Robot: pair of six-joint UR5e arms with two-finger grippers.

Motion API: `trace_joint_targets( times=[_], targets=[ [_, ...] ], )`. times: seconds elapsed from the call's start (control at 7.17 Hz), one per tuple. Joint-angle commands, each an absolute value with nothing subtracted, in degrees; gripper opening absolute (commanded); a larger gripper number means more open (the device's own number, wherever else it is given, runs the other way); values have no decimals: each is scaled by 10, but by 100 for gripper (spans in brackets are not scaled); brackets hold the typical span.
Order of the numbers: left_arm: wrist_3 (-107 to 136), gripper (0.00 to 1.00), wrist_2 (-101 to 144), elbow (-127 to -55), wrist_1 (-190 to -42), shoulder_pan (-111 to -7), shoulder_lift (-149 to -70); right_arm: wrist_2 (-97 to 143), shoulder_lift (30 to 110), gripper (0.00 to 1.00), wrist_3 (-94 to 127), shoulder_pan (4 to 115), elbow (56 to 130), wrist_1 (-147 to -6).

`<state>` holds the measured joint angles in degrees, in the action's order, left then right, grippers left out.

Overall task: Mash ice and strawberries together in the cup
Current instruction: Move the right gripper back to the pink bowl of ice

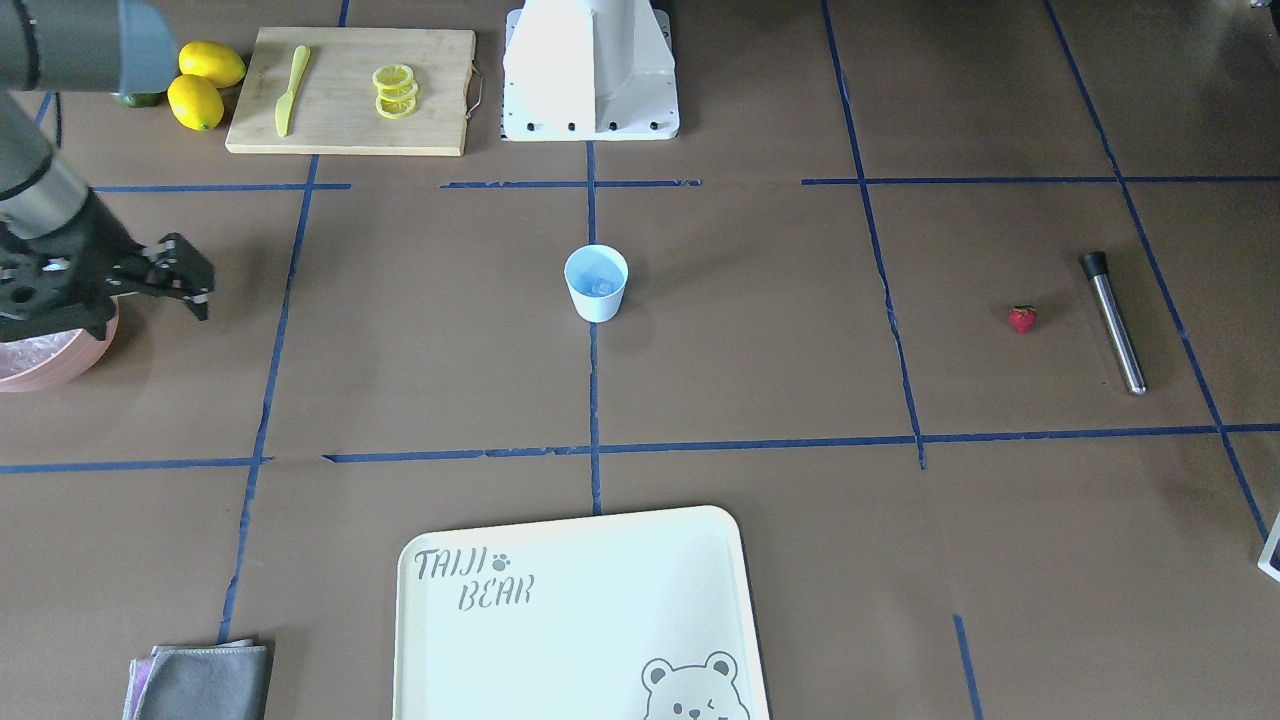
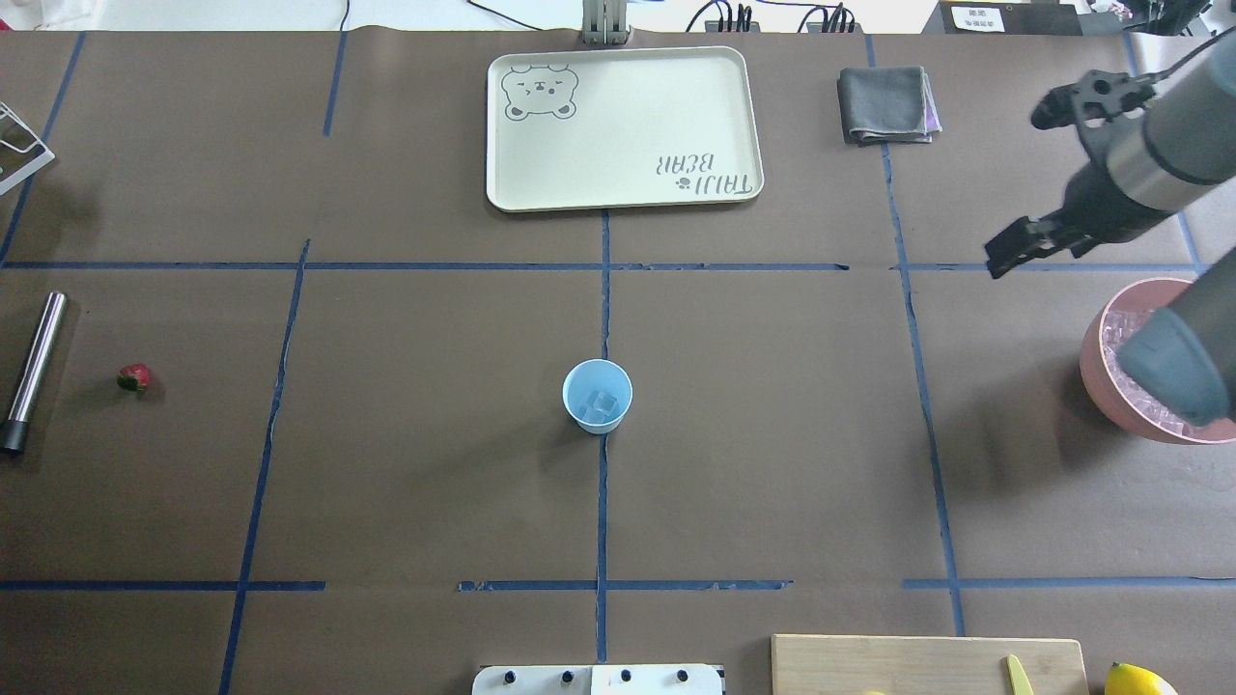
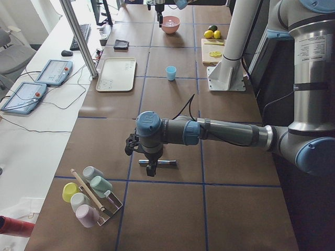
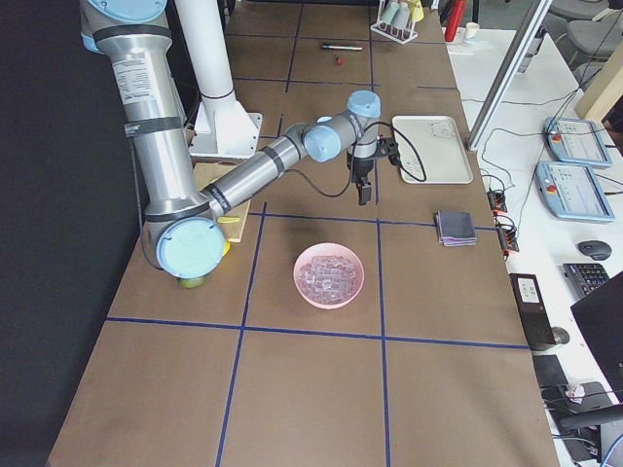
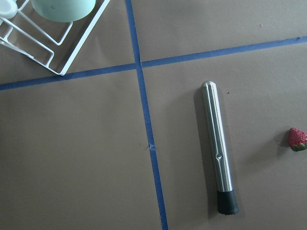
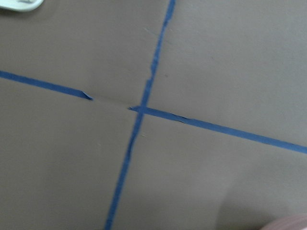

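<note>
The pale blue cup [image 2: 598, 396] stands upright at the table's middle, also in the front view [image 1: 596, 283], with clear ice [image 2: 603, 403] in its bottom. The small red strawberry [image 2: 134, 376] lies far to the left beside a steel muddler [image 2: 34, 372]; both show in the left wrist view, strawberry [image 5: 298, 139] at the right edge, muddler [image 5: 218, 153] centred. My left gripper [image 3: 152, 168] hovers over the muddler; it is wide open. My right gripper [image 2: 1006, 257] hangs open and empty at the far right, beside the pink bowl, well away from the cup.
A pink bowl [image 2: 1096, 372] full of ice cubes sits at the right edge under my right arm. A cream bear tray [image 2: 623, 193] and folded grey cloth [image 2: 886, 104] lie at the far side. A cutting board [image 1: 350, 130] carries lemon slices and a knife, with lemons beside it. A cup rack [image 5: 62, 48] stands near the muddler.
</note>
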<state>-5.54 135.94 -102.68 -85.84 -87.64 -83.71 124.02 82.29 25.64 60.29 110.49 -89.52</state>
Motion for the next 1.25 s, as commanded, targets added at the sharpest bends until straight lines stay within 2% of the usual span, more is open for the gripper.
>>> trace_joint_targets(
  times=[0.0,0.28,0.42,1.12],
  targets=[
    [-55,100,1360,-1034,-857,-877,-837,1285,948,99,157,669,1058,-747],
    [-55,100,1361,-1035,-857,-877,-837,1285,997,99,150,671,996,-618],
    [-55,100,1361,-1035,-857,-877,-837,1281,1011,99,149,671,991,-597],
    [-55,100,1361,-1035,-858,-876,-830,1252,1039,91,93,635,993,-599]
  ],
)
